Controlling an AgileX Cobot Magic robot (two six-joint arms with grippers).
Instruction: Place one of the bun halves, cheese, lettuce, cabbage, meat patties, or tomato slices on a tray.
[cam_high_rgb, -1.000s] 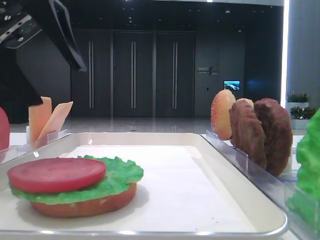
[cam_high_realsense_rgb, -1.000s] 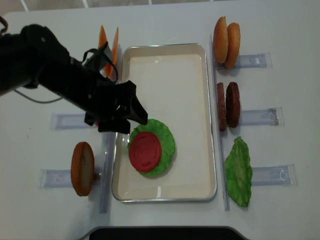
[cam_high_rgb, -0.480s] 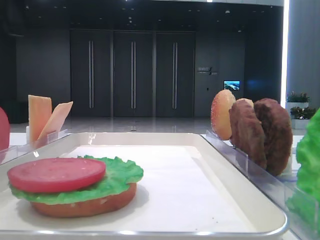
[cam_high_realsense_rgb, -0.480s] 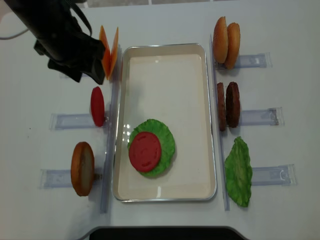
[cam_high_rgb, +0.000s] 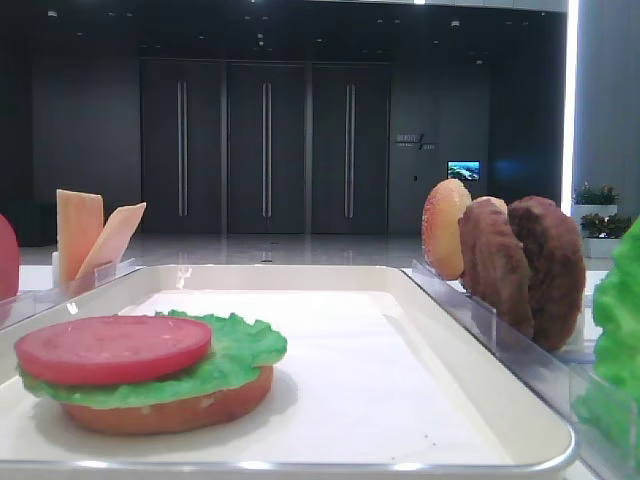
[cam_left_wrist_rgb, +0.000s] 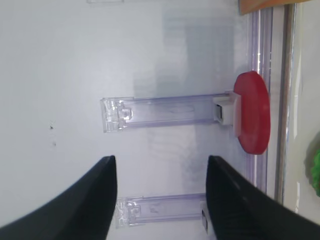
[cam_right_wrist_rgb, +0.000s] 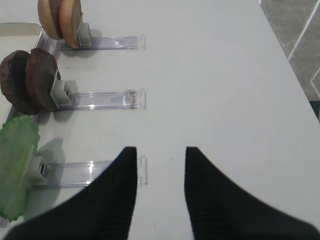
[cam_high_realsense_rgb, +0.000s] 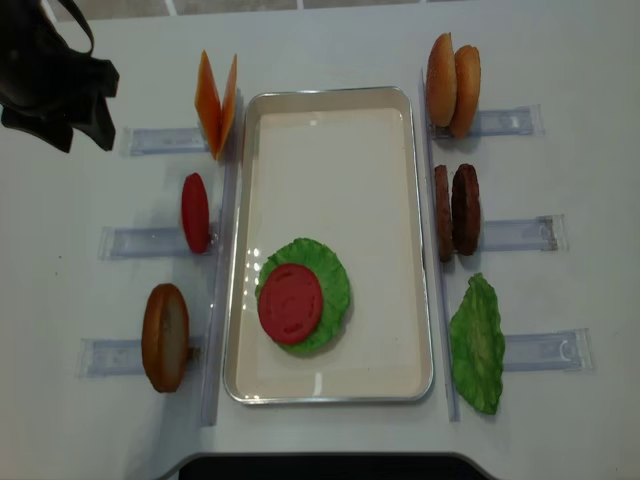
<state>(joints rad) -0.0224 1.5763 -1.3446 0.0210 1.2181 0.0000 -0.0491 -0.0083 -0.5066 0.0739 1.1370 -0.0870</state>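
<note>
On the cream tray (cam_high_realsense_rgb: 330, 120) a tomato slice (cam_high_realsense_rgb: 291, 303) lies on lettuce (cam_high_realsense_rgb: 338, 278) over a bun half (cam_high_rgb: 170, 410). Another tomato slice (cam_high_realsense_rgb: 195, 212) stands in a clear rack left of the tray, also visible in the left wrist view (cam_left_wrist_rgb: 252, 117). My left gripper (cam_high_realsense_rgb: 82, 135) hovers open and empty at the far left, over bare table (cam_left_wrist_rgb: 160, 165). Over the table to the right of the racks, my right gripper (cam_right_wrist_rgb: 160, 152) is open and empty. Cheese (cam_high_realsense_rgb: 216, 105), bun halves (cam_high_realsense_rgb: 453, 72), meat patties (cam_high_realsense_rgb: 456, 210) and a lettuce leaf (cam_high_realsense_rgb: 478, 345) stand in racks. Cabbage is out of view.
A bun half (cam_high_realsense_rgb: 165, 337) stands in the near-left rack. Clear plastic racks (cam_high_realsense_rgb: 150, 242) line both long sides of the tray, with their rails (cam_right_wrist_rgb: 107, 100) running outward across the white table. A dark edge (cam_high_realsense_rgb: 320, 468) borders the table's front.
My left arm has pulled back from beside the tray's left rim to the far left corner. The tomato slice in the left rack is uncovered now. The right gripper's earlier place is unseen.
</note>
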